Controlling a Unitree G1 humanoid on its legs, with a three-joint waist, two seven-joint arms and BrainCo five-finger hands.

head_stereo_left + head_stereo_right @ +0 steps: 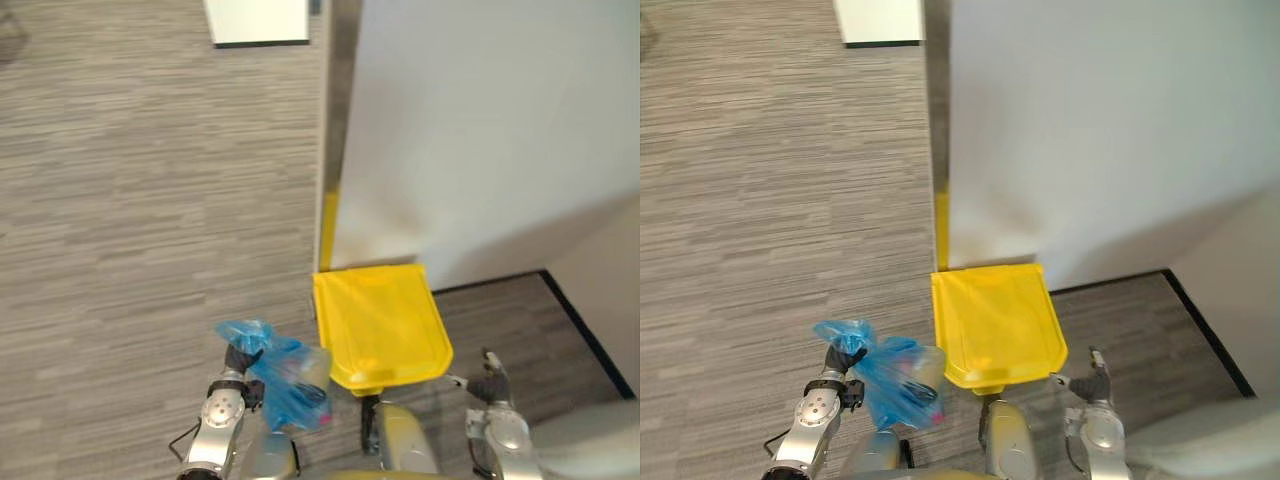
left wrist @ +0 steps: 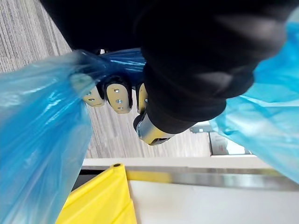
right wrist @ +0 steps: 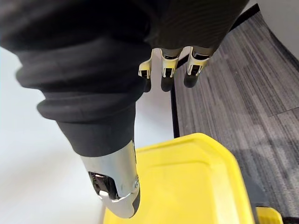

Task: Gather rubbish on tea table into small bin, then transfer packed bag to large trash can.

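Transfer step: my left hand (image 1: 240, 358) grips the bag (image 1: 290, 388) by its neck just left of the can lid (image 1: 380, 325), which looks closed, so I judge that my relaxed, empty right hand (image 1: 490, 378), right of that lid, must lift it first.

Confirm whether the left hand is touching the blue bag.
Touching. The left wrist view shows the left hand with its fingers curled round the gathered neck of the blue bag.

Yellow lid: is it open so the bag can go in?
No, the lid lies flat and shut, and the bag hangs from the left hand beside it.
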